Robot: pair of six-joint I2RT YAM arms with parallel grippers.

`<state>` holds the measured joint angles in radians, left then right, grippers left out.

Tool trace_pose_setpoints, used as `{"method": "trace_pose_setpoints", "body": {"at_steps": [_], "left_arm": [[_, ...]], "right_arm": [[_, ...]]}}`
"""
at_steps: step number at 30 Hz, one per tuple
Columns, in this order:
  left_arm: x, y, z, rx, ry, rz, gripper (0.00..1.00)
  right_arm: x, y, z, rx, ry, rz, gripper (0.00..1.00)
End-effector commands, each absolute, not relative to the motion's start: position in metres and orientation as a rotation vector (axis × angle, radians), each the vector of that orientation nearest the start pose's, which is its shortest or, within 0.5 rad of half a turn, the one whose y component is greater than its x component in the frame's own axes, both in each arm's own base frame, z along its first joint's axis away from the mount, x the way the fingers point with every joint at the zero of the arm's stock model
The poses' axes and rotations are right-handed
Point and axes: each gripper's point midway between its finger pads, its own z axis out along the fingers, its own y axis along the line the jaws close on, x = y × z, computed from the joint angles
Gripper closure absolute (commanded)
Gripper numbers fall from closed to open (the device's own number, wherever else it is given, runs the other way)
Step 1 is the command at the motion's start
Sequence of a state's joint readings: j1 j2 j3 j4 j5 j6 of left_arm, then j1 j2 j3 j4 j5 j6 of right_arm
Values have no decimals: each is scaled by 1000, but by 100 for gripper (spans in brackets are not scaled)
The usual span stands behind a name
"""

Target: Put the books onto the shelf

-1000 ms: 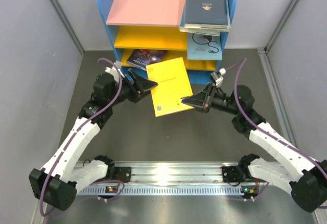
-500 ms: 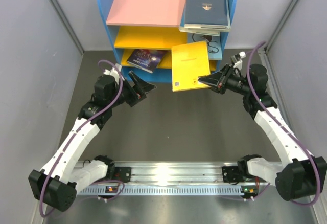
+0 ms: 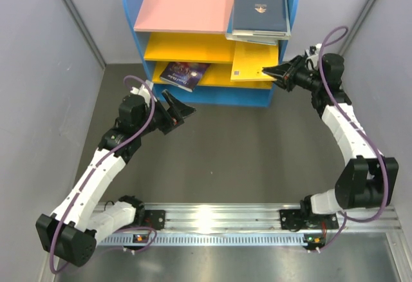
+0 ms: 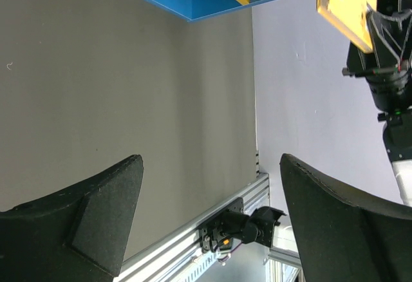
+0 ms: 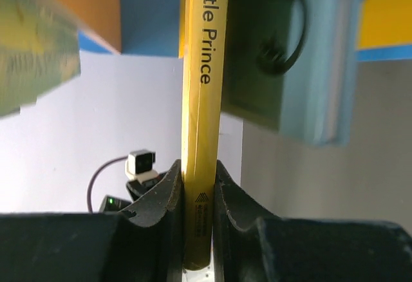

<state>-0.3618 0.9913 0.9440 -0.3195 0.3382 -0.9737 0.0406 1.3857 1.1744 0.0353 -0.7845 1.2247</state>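
My right gripper [image 3: 270,73] is shut on a yellow book [image 3: 254,62], holding it by the edge at the right end of the shelf [image 3: 132,11], over the lower yellow boards. In the right wrist view the book's spine [image 5: 201,102] stands pinched between the fingers of the right gripper [image 5: 197,192], next to a light blue book with a black swirl [image 5: 296,56]. A dark navy book [image 3: 261,8] lies on a stack of books beside the pink top board. A purple galaxy book [image 3: 185,74] lies on a lower board. My left gripper [image 3: 183,110] hangs open and empty in front of the shelf; its wrist view shows the left gripper [image 4: 209,211] over bare table.
Grey walls close in the table on the left, the right and behind the shelf. A metal rail [image 3: 212,224] with both arm bases runs along the near edge. The right arm [image 3: 347,127] reaches up along the right wall.
The right arm has carried the yellow book from the table's middle up and right to the shelf's right end. The left gripper let go of it, opened wider and stayed put.
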Motion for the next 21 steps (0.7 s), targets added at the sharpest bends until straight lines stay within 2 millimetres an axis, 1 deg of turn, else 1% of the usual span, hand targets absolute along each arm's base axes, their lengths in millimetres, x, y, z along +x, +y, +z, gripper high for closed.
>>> {"method": "trace_pose_setpoints", "body": {"at_steps": [1, 2, 3, 4, 6, 7, 8, 10, 12, 13, 15, 16, 21], "left_arm": [[277, -197, 282, -386, 2058, -1152, 8], [278, -196, 281, -386, 2061, -1150, 8], [278, -196, 280, -385, 2061, -1150, 8], [279, -196, 279, -390, 2064, -1147, 9], [279, -196, 280, -385, 2066, -1150, 9], [281, -196, 278, -388, 2069, -1147, 9], [281, -197, 279, -384, 2069, -1152, 9], [282, -198, 279, -384, 2072, -1157, 9], [283, -198, 281, -379, 2071, -1158, 10], [283, -198, 281, -377, 2071, -1158, 10], [283, -197, 279, -380, 2074, -1152, 10], [282, -196, 280, -382, 2071, -1153, 10], [281, -197, 274, -391, 2081, -1161, 10]], "right_arm": [[398, 156, 402, 368, 1738, 1556, 100], [405, 156, 398, 382, 1746, 1558, 100], [409, 156, 399, 384, 1746, 1560, 100], [416, 144, 406, 406, 1720, 1543, 99], [425, 140, 404, 427, 1722, 1543, 92], [428, 139, 410, 424, 1710, 1543, 76], [431, 138, 409, 431, 1712, 1546, 66], [431, 135, 411, 438, 1710, 1553, 48], [426, 133, 414, 438, 1708, 1561, 40], [418, 130, 414, 445, 1711, 1567, 36], [409, 126, 413, 456, 1712, 1569, 33], [400, 123, 412, 467, 1716, 1566, 30], [373, 124, 398, 488, 1782, 1555, 28]]}}
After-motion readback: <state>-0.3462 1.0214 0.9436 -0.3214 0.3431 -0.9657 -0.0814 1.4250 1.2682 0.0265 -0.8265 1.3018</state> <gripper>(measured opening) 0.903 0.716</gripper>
